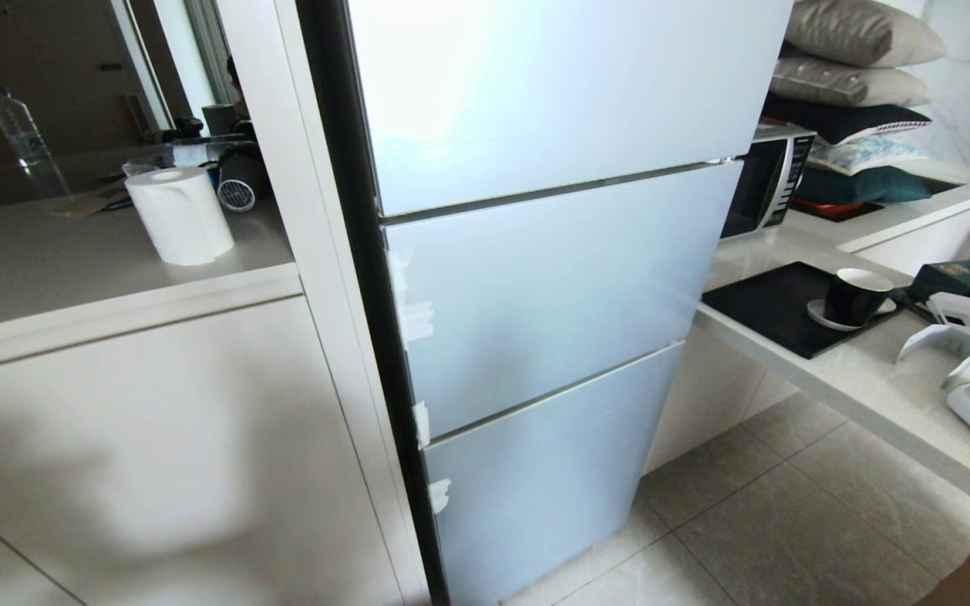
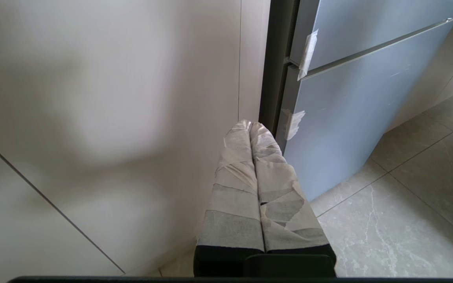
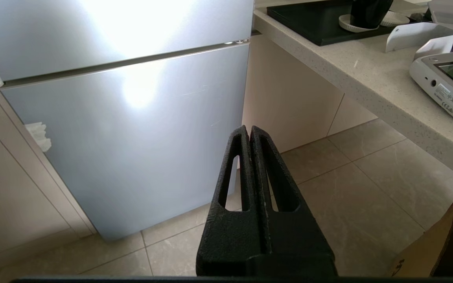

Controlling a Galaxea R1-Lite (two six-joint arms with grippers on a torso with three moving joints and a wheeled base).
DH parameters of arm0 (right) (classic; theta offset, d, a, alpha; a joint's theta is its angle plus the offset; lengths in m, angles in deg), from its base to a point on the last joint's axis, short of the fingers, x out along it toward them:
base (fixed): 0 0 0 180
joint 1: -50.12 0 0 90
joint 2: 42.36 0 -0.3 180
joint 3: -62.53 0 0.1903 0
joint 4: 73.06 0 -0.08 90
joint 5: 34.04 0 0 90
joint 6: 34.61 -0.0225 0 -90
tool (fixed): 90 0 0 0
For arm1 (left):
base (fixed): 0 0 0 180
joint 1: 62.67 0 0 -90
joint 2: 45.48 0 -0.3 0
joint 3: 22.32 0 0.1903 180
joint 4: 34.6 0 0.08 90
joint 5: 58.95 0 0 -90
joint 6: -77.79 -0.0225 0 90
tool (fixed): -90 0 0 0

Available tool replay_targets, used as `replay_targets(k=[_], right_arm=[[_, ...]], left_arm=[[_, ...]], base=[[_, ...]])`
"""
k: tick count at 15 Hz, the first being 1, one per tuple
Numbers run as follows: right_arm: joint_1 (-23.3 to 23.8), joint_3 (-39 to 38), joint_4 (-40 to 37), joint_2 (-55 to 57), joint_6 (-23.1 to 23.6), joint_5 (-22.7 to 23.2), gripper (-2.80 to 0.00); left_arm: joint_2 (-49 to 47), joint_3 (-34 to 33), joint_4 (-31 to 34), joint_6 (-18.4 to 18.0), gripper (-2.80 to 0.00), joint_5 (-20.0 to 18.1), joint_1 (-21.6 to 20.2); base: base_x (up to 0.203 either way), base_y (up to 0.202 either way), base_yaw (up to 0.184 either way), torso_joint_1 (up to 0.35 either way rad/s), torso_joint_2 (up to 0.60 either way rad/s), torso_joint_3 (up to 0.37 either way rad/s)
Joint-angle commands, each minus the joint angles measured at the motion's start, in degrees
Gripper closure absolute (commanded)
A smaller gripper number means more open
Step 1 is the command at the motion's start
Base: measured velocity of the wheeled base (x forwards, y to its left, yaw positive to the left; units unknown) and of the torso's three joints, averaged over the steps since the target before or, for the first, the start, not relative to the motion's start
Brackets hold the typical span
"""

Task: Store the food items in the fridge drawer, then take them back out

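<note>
Tiled floor (image 1: 788,522) bearing fridge (image 1: 552,337), counter (image 1: 855,370) with black cup (image 1: 857,295)

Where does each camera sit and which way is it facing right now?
Head view: on the head, looking forward and down at the closed fridge, counters either side; no arm shows.
Left wrist view: behind the left gripper, shut, taped fingers, facing the cabinet beside the fridge's lower doors.
Right wrist view: behind the right gripper, shut, facing the fridge's bottom door, the floor and the right counter.
Shared: all three show the fridge; head and right wrist also show the black cup.
</note>
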Motion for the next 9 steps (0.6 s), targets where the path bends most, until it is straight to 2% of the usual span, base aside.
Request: replay_targets(k=[1,9], right_arm=[[-0.02,0.0,-0.06,0.05,0.08,0.07,0.0],[-0.02,0.0,-0.06,0.05,1.22,0.44,0.0]], left_arm=[[-0.09,0.01,0.03,-0.04,0.0,0.02,-0.01],[-0.09,0.01,0.03,-0.04,0.0,0.02,-0.01]], base=[[0.0,0.0,0.0,0.0,0.0,0.0],[0.0,0.0,0.0,0.0,0.0,0.0]])
